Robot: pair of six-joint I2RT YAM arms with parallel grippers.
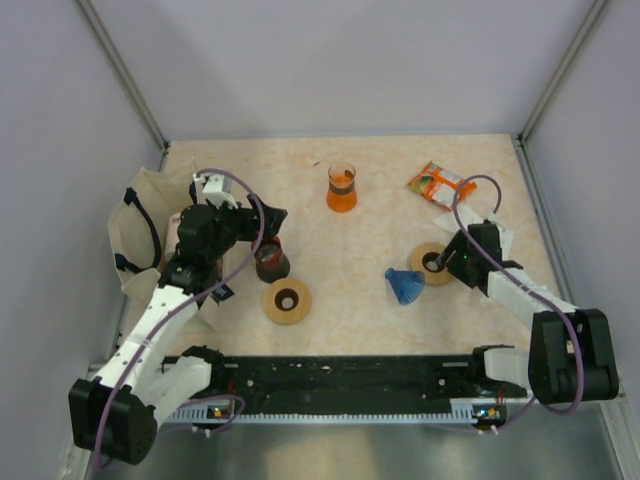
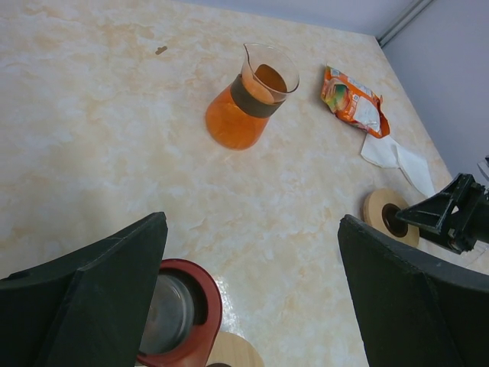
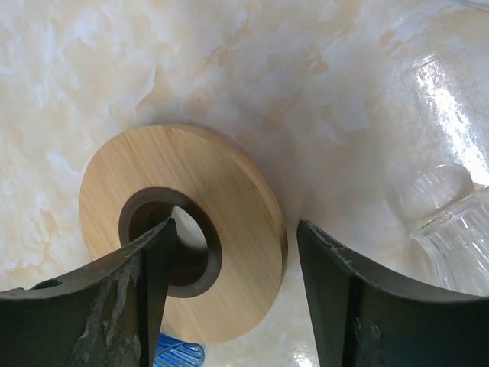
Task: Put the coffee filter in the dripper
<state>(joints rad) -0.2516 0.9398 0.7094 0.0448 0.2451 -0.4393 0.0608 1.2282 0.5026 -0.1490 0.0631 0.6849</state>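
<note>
The white paper coffee filter point(image 2: 397, 157) lies flat on the table by an orange snack packet point(image 2: 351, 98). A dark red-rimmed dripper point(image 1: 272, 263) stands left of centre and also shows in the left wrist view point(image 2: 200, 306). A blue ribbed dripper point(image 1: 405, 285) lies on its side right of centre. My left gripper point(image 1: 272, 222) is open and empty just above the red dripper point(image 2: 252, 222). My right gripper point(image 1: 440, 262) is open, one finger in the hole of a wooden ring point(image 3: 229, 206), the other outside its rim point(image 3: 234, 225).
An orange glass carafe point(image 1: 342, 187) stands at the back centre. A second wooden ring point(image 1: 287, 300) lies beside the red dripper. A clear ribbed glass piece point(image 3: 458, 229) sits right of my right gripper. A cream bag point(image 1: 140, 225) lies at the left edge.
</note>
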